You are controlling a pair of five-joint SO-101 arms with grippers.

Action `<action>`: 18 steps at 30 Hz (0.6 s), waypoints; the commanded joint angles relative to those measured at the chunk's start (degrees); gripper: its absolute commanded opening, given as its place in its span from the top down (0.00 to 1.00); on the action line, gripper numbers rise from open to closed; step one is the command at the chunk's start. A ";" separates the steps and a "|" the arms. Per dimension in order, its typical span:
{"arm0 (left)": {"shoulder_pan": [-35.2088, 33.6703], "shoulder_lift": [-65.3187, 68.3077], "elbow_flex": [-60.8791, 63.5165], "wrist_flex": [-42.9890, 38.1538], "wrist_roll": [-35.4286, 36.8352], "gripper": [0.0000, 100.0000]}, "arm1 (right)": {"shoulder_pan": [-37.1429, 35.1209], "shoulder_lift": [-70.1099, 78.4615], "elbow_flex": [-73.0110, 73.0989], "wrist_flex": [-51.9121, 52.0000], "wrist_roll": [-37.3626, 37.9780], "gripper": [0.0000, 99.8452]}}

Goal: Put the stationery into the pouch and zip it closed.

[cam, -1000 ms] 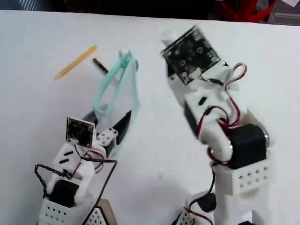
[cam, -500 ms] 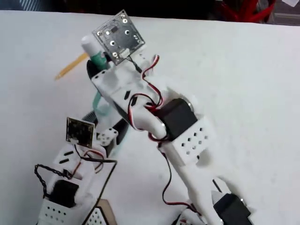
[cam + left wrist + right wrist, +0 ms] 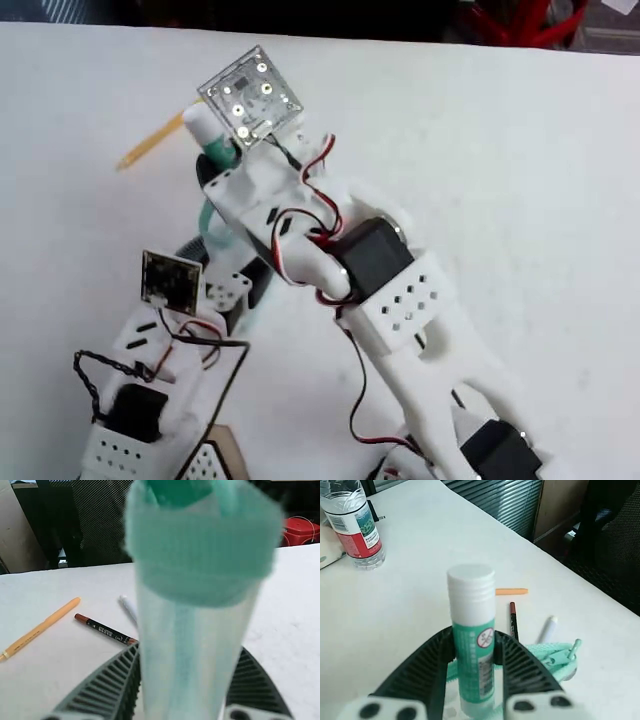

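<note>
grippers first, since they sit nearest the wrist cameras: the left gripper (image 3: 189, 652) is clenched on the pouch (image 3: 200, 580), a pale teal see-through sleeve with a thick teal band at its end. it stands up between the ribbed dark fingers (image 3: 107, 687) and blocks the middle of that view. the right gripper (image 3: 475, 642) grasps the glue stick (image 3: 471, 605), a green tube with a white ridged cap. the tube is upright between the jaws, cap uppermost and well above the fingertips. seen from above, the right arm (image 3: 390, 300) stretches slantwise across the table (image 3: 500, 150) and lies over most of the pouch, so just a strip of teal peeks out beside its wrist. the left arm (image 3: 160, 340) sits low at the near edge, its gripper touching the pouch's near end. just beyond the glue stick, the pouch's open end is held up off the table with its zipper pull (image 3: 575, 645) lying at the rim. past that lie three loose pieces of stationery: a white pen (image 3: 547, 629) touching or just beside the pouch's far end, a brown pencil (image 3: 513, 620) next to it, and an orange pen (image 3: 511, 591) farthest out, apart from the other two. well apart from all this, a clear water bottle (image 3: 357, 525) with a red and green label stands near the table's far side.
</note>
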 commanded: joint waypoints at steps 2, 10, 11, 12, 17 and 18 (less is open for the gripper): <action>0.13 -0.22 -0.26 -0.18 -0.62 0.75 | 0.57 -1.89 -0.09 -0.66 -0.62 0.97; 0.13 -0.22 -0.26 -0.18 -0.62 0.75 | 0.57 -8.40 -0.44 6.64 -0.53 0.65; 0.13 -0.22 -0.26 -0.18 -0.62 0.75 | 0.66 -10.33 -0.79 6.64 0.00 0.66; 0.13 -0.22 -0.26 -0.18 -0.62 0.75 | 1.10 -12.09 -0.97 6.64 1.32 0.69; 0.13 -0.22 -0.26 -0.18 -0.62 0.75 | 4.00 -15.08 -1.76 8.57 5.27 0.81; 0.13 -0.22 -0.26 -0.18 -0.62 0.75 | 4.44 -14.64 -1.93 10.15 5.36 0.82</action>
